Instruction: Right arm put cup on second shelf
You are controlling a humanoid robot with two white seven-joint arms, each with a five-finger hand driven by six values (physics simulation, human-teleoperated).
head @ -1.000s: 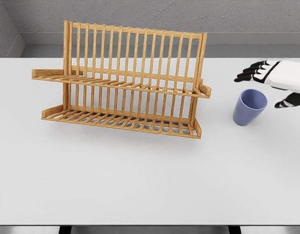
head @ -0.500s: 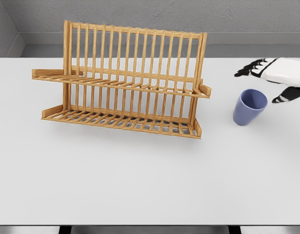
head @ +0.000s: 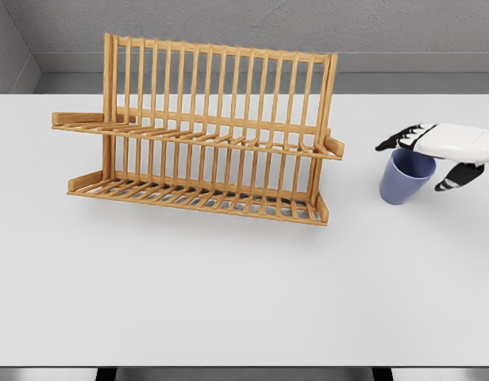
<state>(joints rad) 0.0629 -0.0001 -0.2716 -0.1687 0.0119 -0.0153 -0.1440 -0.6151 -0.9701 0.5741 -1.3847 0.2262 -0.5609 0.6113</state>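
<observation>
Grey walls close off the back of the scene, and in front of them a wide white table (head: 229,294) carries everything. Toward its far left stands a two-tier wooden dish rack of slatted light-brown bars (head: 205,131), with an upper shelf (head: 189,135) and a lower one running side by side along its length, both bare.

Near the table's right edge, well apart from the rack, sits the blue-violet plastic cup (head: 403,181), upright on the table with its mouth facing up. The white right hand with black fingertips (head: 435,151) comes in from the right edge and now hangs directly over the cup's rim, its fingers spread and holding nothing; the thumb points down beside the cup's right wall.

Half a second ago the hand was higher and farther toward the back of the table, clear of the cup; it has since dropped and slid in over the opening (the cup itself has not shifted). I judge this to be the end of the reach: the hand is lined up to close on the cup, but no grasp is made yet, so lifting and carrying it across to the upper shelf all remain. The left arm does not show.
</observation>
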